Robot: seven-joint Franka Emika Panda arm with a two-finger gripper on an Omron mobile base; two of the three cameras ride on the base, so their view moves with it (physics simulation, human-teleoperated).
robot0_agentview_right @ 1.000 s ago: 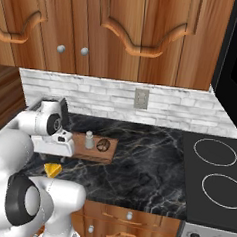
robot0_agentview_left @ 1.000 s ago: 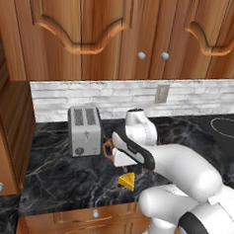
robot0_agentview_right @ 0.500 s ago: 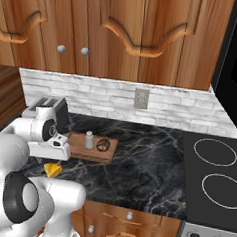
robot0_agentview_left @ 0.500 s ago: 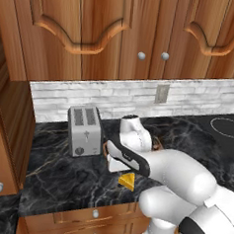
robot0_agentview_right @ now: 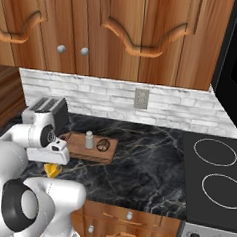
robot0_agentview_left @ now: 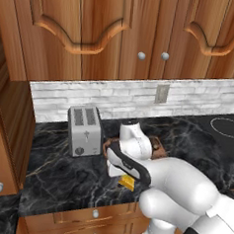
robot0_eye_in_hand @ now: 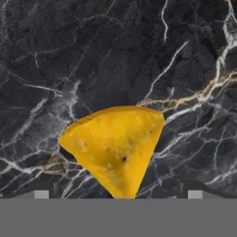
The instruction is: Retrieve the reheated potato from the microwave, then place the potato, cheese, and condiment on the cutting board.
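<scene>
The gripper [robot0_eye_in_hand: 115,194] has dropped lower than a second ago and now hangs just above the cheese [robot0_eye_in_hand: 115,148], jaws spread wide, holding nothing. The cheese lies on the dark surface [robot0_agentview_right: 146,177] near its front edge, beside the cutting board [robot0_agentview_right: 78,148] carrying the potato [robot0_agentview_right: 103,145]; open surface stretches toward the stove.

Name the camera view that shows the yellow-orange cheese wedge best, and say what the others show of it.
The hand view: the yellow-orange triangular cheese wedge lies mostly in view on the black marble counter, between the open gripper's tips. In the left base view most of it shows below the gripper; the right base view shows nearly all of it.
</scene>
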